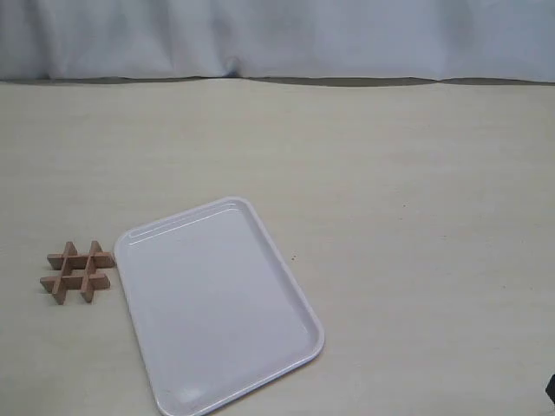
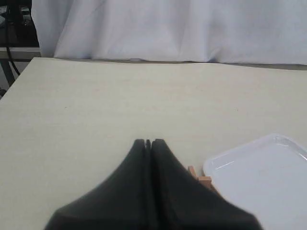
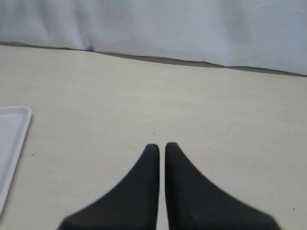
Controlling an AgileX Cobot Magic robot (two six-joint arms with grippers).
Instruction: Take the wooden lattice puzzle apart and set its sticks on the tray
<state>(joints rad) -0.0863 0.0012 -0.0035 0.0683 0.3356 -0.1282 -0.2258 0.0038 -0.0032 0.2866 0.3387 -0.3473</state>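
The wooden lattice puzzle lies assembled as a hash-shaped grid on the table, just left of the tray, its four sticks interlocked. The white tray holds nothing. In the left wrist view my left gripper is shut and empty above bare table, and a corner of the puzzle peeks out beside its black fingers, next to the tray's rim. My right gripper is shut with only a thin slit between its fingers and holds nothing. It is over bare table well to the right of the tray's rim.
The pale table runs back to a white curtain along its far edge. A small dark part shows at the lower right edge of the exterior view. Neither gripper shows in that view.
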